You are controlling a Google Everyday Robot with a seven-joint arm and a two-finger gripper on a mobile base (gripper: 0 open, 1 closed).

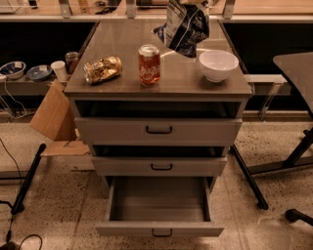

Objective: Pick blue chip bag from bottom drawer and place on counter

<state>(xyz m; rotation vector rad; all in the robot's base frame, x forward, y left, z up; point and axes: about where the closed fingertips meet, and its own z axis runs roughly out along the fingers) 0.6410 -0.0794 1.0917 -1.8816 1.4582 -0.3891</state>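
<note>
The blue chip bag [184,27], dark blue foil with white markings, hangs in the air above the back of the counter [122,44], just behind the white bowl. My gripper [190,3] is just above the top edge of the view, out of sight, and holds the bag by its top. The bottom drawer [159,228] is pulled out and its inside shows nothing in it. The two upper drawers are slightly open.
On the counter stand a red soda can [149,64], a crushed golden can [101,70] and a white bowl [218,64]. A cardboard box [54,117] leans at the cabinet's left. A dark table [298,63] and its black legs stand at the right.
</note>
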